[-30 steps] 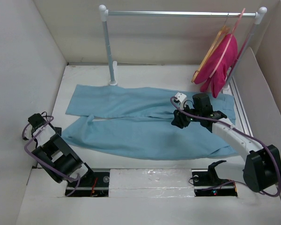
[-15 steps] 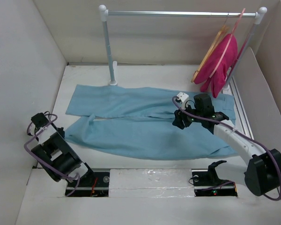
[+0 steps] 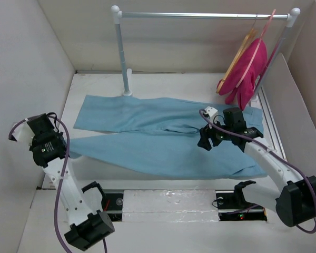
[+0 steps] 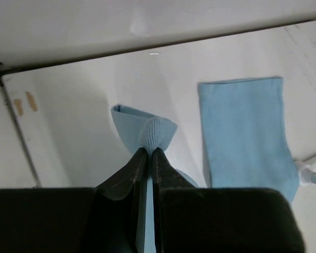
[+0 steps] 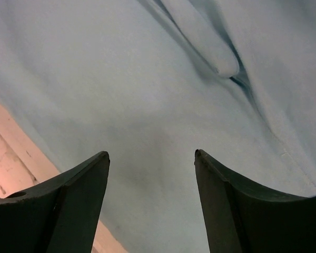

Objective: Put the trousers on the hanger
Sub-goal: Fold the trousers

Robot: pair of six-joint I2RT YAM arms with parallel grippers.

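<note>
The light blue trousers (image 3: 158, 150) lie flat on the table, legs pointing left and waist to the right. My left gripper (image 3: 67, 149) is shut on a pinch of the near leg's hem (image 4: 154, 133); the far leg's end (image 4: 242, 132) lies flat beyond it. Over the crotch area hovers my right gripper (image 3: 204, 143), open, with only blue cloth (image 5: 147, 79) below its fingers and nothing between them. The tan wooden hanger (image 3: 241, 51) hangs on the rail at the back right, partly behind a magenta garment.
A metal rail (image 3: 200, 16) on two posts (image 3: 122, 58) spans the back. A pink hanger with the magenta garment (image 3: 248, 71) hangs at its right end. White walls enclose the table on three sides. The rack's foot (image 4: 308, 173) stands near the far leg.
My left gripper closed on the near leg's hem and its arm rose and swung left. The right gripper opened wider and shifted slightly right.
</note>
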